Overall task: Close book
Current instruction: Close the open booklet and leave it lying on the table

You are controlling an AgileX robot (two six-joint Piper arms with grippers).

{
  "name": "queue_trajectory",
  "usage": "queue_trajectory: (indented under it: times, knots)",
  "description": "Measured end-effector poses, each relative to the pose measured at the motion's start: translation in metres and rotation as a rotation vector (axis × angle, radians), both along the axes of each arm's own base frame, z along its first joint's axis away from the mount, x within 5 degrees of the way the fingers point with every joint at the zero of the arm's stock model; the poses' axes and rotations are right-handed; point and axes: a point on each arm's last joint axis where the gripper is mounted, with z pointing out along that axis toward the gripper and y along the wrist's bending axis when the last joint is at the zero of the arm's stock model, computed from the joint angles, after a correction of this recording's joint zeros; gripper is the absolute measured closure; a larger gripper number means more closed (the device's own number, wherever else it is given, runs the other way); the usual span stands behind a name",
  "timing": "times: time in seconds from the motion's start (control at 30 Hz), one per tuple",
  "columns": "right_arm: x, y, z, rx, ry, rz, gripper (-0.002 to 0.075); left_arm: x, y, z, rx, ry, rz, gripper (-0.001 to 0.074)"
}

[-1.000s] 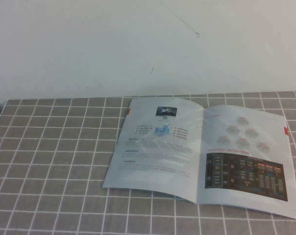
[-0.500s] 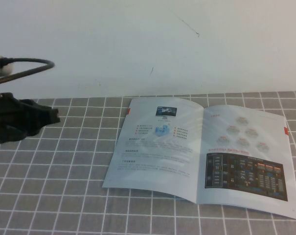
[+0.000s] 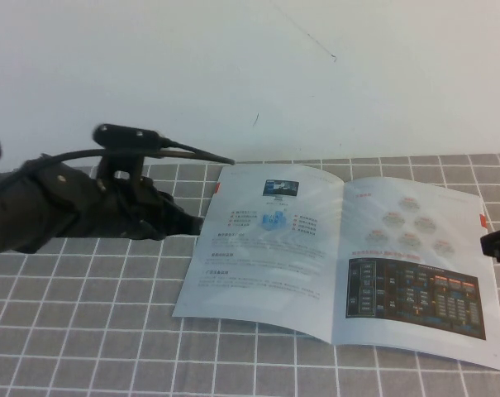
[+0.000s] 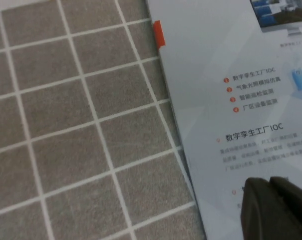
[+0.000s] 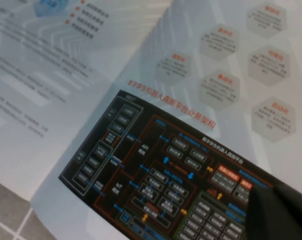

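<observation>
Book closing: not begun; book lies open flat, both pages up.
Left gripper: clenched, empty, at the book's left edge, tip over the left page's outer margin; contact not discernible. Right gripper: just off the book's right edge; grip state cannot be told. Book: spread on checked cloth, no page lifted. Remaining, by judgement: catch one outer page edge, fold it over the spine onto the other.

I class this site as a robotics test bench: plain white wall, table under grey grid cloth, left gripper beside the open book's left edge, right gripper at its right edge.
</observation>
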Motion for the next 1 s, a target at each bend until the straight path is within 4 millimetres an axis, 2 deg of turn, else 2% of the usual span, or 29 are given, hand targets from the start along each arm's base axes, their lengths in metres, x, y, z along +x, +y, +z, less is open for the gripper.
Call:
queue_trajectory:
  times: [0.23,0.5,0.8,1.0]
  knots:
    - [0.026,0.014,-0.017,-0.025,0.009,0.039,0.0727,0.038,-0.018,-0.038,0.033,0.040,-0.015,0.0738]
    - [0.049,0.023,-0.052,-0.059,0.063,0.074,0.0728,0.065,-0.025,-0.048,0.027,0.022,-0.006,0.0738]
    - [0.053,0.022,-0.080,-0.074,0.125,0.094,0.0727,0.072,-0.025,-0.058,0.037,0.016,0.017,0.0738]
    - [0.054,0.022,-0.086,-0.079,0.139,0.098,0.0728,0.074,-0.025,-0.067,0.047,0.031,0.018,0.0738]
